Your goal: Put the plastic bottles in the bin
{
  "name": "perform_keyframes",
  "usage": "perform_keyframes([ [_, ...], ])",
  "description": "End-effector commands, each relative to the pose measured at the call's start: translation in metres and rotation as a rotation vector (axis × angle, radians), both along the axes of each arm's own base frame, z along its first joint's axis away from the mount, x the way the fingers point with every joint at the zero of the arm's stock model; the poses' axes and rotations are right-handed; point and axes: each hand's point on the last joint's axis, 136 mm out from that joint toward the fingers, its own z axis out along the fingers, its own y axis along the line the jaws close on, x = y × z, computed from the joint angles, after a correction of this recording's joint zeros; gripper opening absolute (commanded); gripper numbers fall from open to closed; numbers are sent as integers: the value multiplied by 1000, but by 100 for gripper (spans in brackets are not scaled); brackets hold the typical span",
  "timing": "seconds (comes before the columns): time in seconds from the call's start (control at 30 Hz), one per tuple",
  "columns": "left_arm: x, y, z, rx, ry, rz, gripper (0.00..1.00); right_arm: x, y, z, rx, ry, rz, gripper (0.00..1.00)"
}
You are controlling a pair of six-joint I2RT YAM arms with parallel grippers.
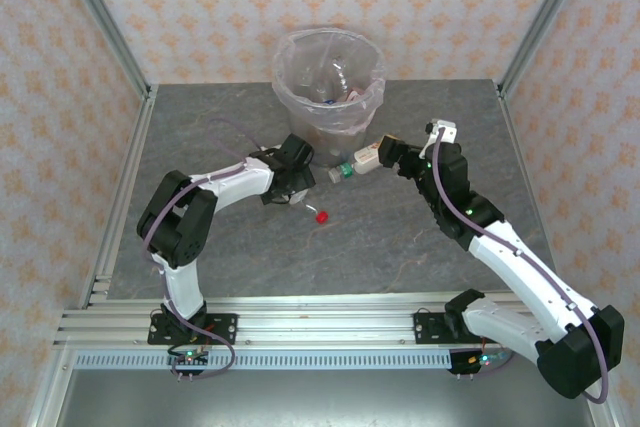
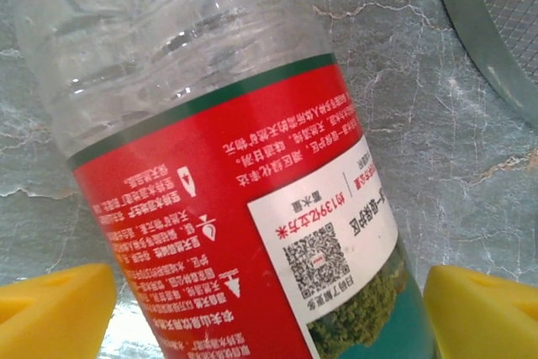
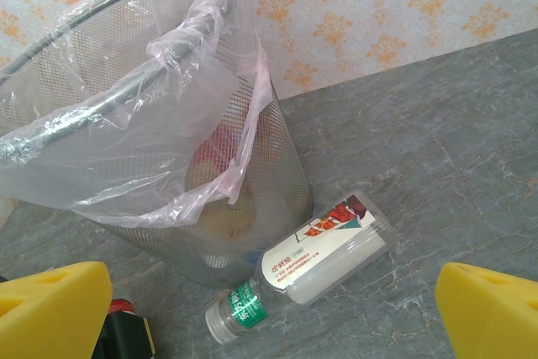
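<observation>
A clear bottle with a red label (image 2: 210, 233) lies on the table between the fingertips of my left gripper (image 2: 269, 313), which is open and straddles it. In the top view my left gripper (image 1: 293, 173) sits just left of the bin's foot. The round mesh bin (image 1: 330, 77), lined with a clear bag (image 3: 168, 124), holds several bottles. A second clear bottle with a white label and green neck band (image 3: 324, 250) lies against the bin's base. My right gripper (image 3: 273, 317) hangs open above it, apart from it. From above, this bottle (image 1: 356, 163) lies just left of my right gripper (image 1: 388, 155).
The red-label bottle lies on the grey stone table (image 1: 400, 237), its red cap in front of the left gripper. Patterned walls and metal posts close in the back and sides. Bare table stretches in front of both grippers.
</observation>
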Motion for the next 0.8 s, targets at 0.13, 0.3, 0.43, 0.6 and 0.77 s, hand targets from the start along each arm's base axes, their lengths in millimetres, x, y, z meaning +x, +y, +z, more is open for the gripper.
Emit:
perform_keyframes([
  [0.13,-3,1,-16,32,37,-38,87,5,2,5,7,-18,0,99],
  [0.3,-1,-1,-15,39,32,-78,80,6,2,6,4,-20,-5,99],
  [0.43,-1,0,-14,63,31,-108,70,6,1,6,2,-19,-7,99],
  [0.6,-1,4,-8,89,21,-124,64,6,1,4,1,-14,-9,99],
  [0.77,-3,8,2,103,-2,-130,63,6,1,3,2,-12,-11,99],
])
